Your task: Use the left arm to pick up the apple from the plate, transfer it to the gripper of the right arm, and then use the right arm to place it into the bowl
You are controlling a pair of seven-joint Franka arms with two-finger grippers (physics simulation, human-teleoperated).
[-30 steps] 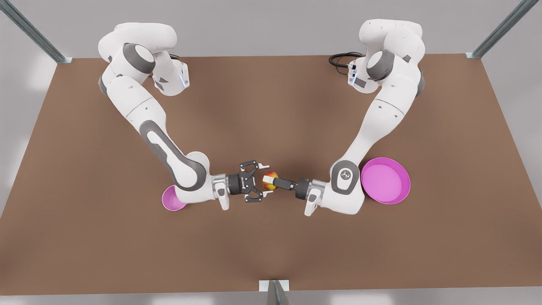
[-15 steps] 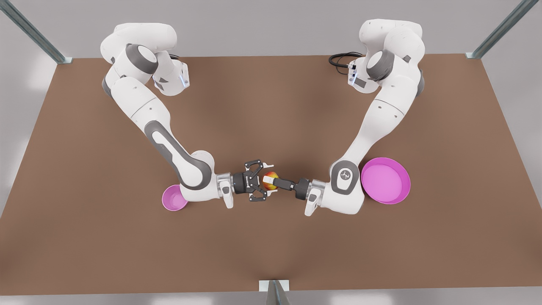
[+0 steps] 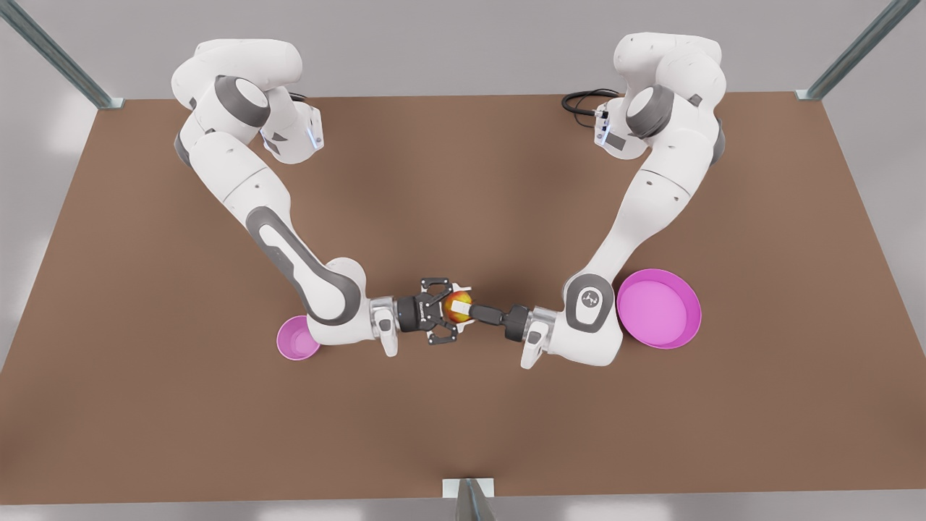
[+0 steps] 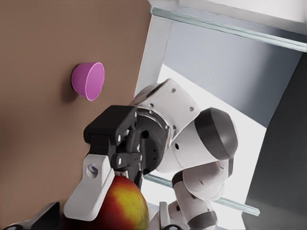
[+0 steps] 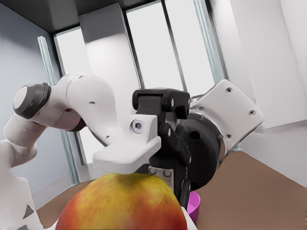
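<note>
The apple (image 3: 460, 305), round, glossy, red going to yellow, is hanging in the air above the middle of the tabletop (image 3: 463, 181), between the two pincers. In the front view part of it is being covered by a white finger pad. In the left wrist view its lower part (image 4: 122, 206) is being cut off by the frame edge, and so is it in the right wrist view (image 5: 124, 203).

The left pincer (image 3: 464, 311) is reaching in from the front view's right and is clamping the apple, one flat white pad (image 5: 127, 153) pressing on its skin. The right pincer (image 3: 450, 307) is coming at the fruit from the front view's left, level with it and right up against it. Whether it is gripping or standing apart I cannot tell.

The left arm (image 3: 636, 210) is sloping down from its far right base and bending at the wrist so the pincer is lying level. The right arm (image 3: 246, 188) is mirroring that pose from the far left.

The small deep pink bowl (image 3: 295, 340) is sitting on the matte brown tabletop, partly hidden behind the right arm's wrist. The wide shallow pink plate (image 3: 658, 309) is lying just beside the left arm's elbow, its near left rim covered by it.
</note>
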